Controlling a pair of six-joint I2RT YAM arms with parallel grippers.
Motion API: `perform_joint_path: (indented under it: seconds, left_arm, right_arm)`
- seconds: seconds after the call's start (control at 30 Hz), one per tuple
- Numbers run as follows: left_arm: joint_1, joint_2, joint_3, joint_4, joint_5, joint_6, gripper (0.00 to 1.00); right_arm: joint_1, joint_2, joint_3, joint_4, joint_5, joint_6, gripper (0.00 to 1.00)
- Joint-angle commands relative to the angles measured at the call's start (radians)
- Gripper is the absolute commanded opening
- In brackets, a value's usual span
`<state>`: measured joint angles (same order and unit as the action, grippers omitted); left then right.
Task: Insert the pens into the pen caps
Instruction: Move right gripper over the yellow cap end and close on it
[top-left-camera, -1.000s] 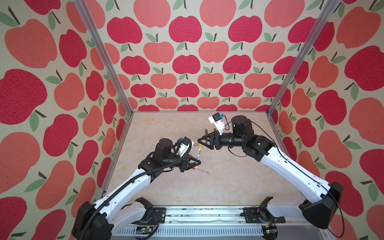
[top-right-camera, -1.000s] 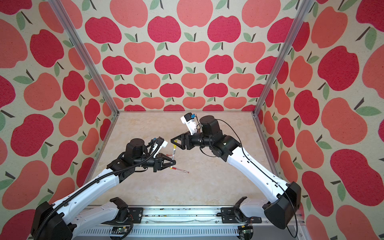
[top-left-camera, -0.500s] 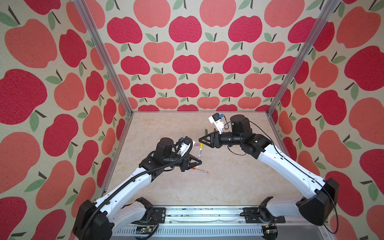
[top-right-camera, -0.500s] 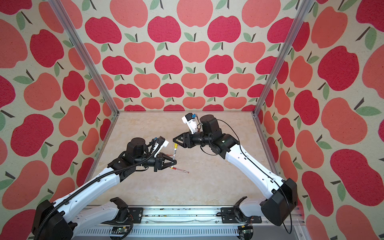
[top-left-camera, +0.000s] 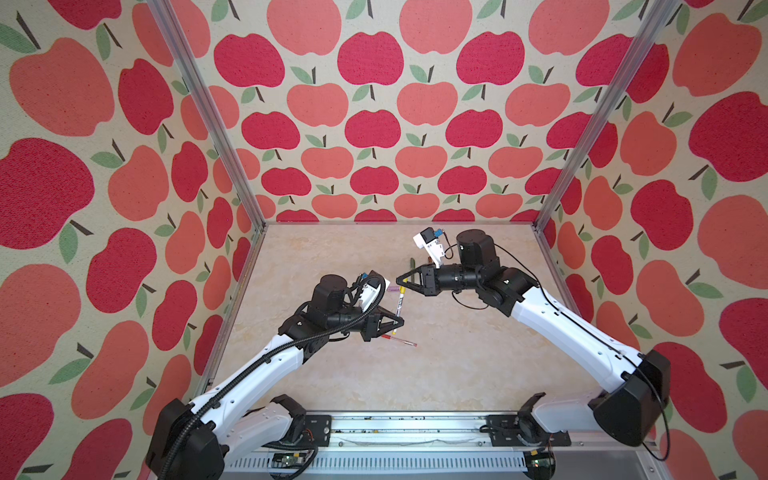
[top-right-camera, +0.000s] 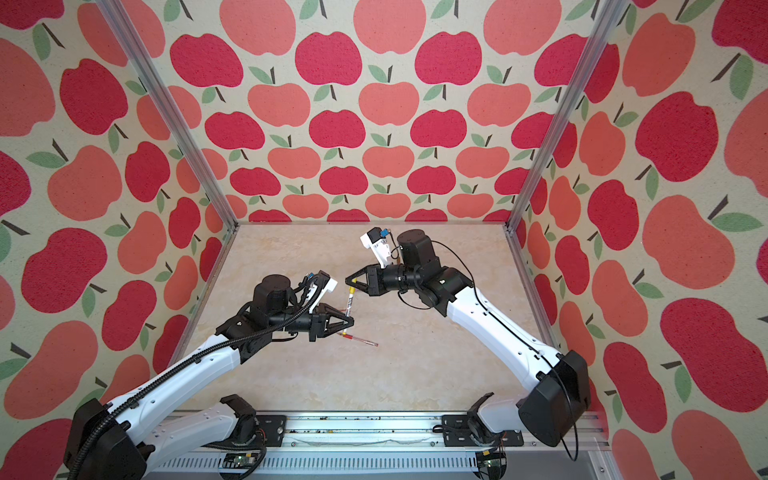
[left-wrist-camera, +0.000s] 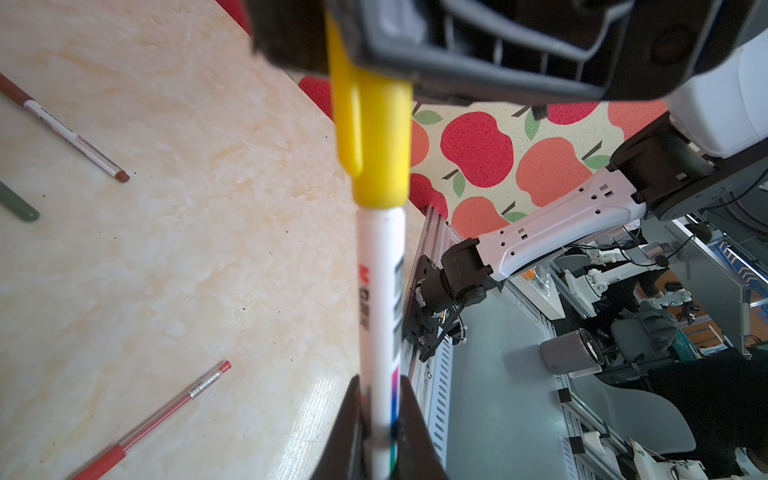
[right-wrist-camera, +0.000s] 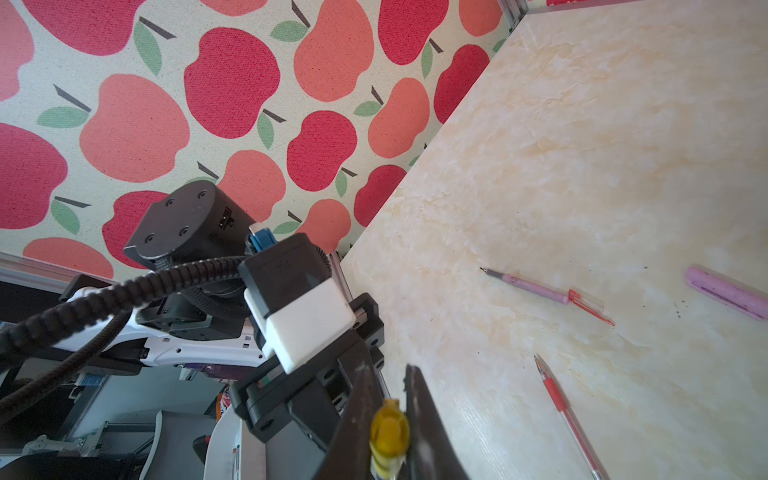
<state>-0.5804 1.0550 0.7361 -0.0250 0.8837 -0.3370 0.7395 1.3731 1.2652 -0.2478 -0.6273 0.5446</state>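
Left gripper (top-left-camera: 399, 322) is held above the table (top-left-camera: 457, 374), left of centre. Its fingers (left-wrist-camera: 353, 419) are seen pressed together on the lower end of the white pen (top-left-camera: 399, 302), and the clamp is plain in the left wrist view. The white pen is carried clear of the table. In both top views it runs from the left gripper toward 12 o'clock, leaning slightly to 1 o'clock.

The yellow cap (top-left-camera: 402, 289) is seated over the pen's far end. The white barrel is seen entering the cap's mouth (left-wrist-camera: 376, 137).

Right gripper (top-left-camera: 400, 282) is placed at 12 o'clock of the left gripper, close by. Its fingers (right-wrist-camera: 361, 415) are closed on the yellow cap from both sides, and the cap is viewed end-on between them (right-wrist-camera: 388, 432).

Loose items are noted flat on the table:
- The red pen (top-left-camera: 400, 341) lies at 6 o'clock of the left gripper, partly covered by it in the top views.
- The green pen (top-left-camera: 412, 264) lies at 12 o'clock of the right gripper's tips, only its end being shown.
- The brown pen (left-wrist-camera: 70, 137) is found near the green pen, apart from it.
- The pink pen (right-wrist-camera: 528, 286) is seen with the red cap (right-wrist-camera: 588, 305) touching its blunt end. Whether the cap is fitted cannot be told.
- The lilac cap (right-wrist-camera: 727, 297) lies near that pair, apart from both.
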Motion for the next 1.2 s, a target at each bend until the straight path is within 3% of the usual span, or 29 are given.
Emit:
perform_joint_path:
  seconds: [0.0, 0.47, 1.17]
  left_arm:
    - [-0.004, 0.006, 0.039, 0.137, -0.014, -0.012, 0.00]
    - [0.028, 0.028, 0.102, 0.258, -0.029, -0.027, 0.00]
    - [0.145, 0.151, 0.320, 0.301, 0.087, -0.028, 0.00]
  right_arm:
    - [0.014, 0.020, -0.017, -0.016, -0.027, 0.015, 0.09]
    - [0.026, 0.039, -0.020, -0.052, -0.039, 0.006, 0.05]
    - [0.046, 0.041, -0.080, -0.050, -0.026, 0.009, 0.04]
